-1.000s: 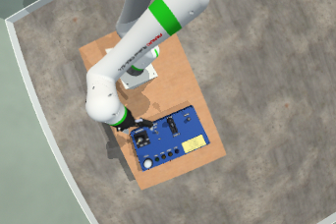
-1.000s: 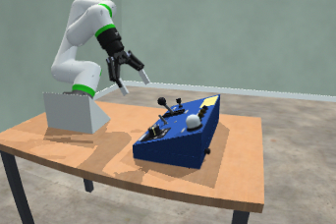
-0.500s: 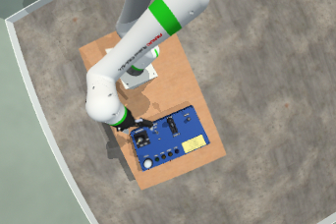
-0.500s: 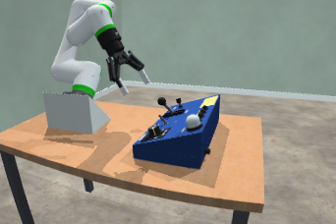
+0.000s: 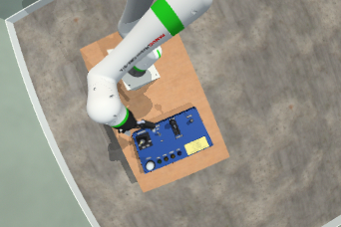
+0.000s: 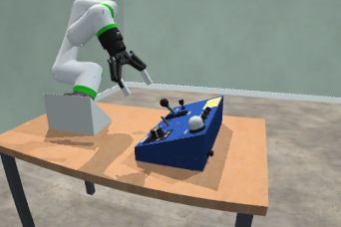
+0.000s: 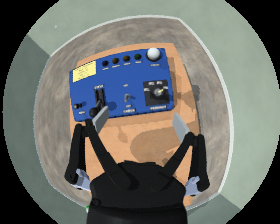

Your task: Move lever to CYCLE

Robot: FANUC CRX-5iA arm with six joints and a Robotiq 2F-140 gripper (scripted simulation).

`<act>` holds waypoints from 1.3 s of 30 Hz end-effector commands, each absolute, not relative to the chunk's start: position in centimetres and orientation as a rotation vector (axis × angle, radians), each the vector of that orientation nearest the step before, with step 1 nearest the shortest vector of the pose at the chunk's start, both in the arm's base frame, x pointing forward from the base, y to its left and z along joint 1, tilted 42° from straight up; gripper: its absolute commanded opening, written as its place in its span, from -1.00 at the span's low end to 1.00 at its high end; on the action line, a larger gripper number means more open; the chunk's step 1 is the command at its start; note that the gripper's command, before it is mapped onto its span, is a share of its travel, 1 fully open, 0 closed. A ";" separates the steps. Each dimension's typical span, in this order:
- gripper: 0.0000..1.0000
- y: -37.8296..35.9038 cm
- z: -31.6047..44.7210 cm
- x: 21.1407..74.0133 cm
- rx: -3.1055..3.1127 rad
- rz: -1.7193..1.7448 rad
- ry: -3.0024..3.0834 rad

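The blue console (image 5: 171, 139) sits on the wooden table, its sloped face up; it also shows in the exterior view (image 6: 181, 135) and the wrist view (image 7: 121, 85). Its black ball-topped lever (image 6: 167, 106) (image 5: 174, 128) stands in a slot near the face's middle; in the wrist view (image 7: 99, 96) it lies just past my left fingertip. The face also carries a white dome button (image 5: 150, 165), a row of black buttons (image 7: 121, 61), a black square pad with a knob (image 7: 154, 92) and a yellow label (image 5: 196, 146). My gripper (image 6: 137, 87) (image 7: 141, 115) hangs open and empty in the air, up and back from the console.
The arm's grey base block (image 6: 75, 113) stands on the table's far left. The console sits near the table's front right edge (image 6: 259, 168). A low wall rim (image 5: 30, 89) borders the floor.
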State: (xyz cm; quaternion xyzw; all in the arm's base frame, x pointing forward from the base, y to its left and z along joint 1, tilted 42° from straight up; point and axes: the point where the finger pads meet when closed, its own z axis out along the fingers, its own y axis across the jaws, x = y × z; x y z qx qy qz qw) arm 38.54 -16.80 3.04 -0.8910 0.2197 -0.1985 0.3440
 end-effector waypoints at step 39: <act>1.00 -20.1 6.9 37.0 -2.315 -0.516 0.571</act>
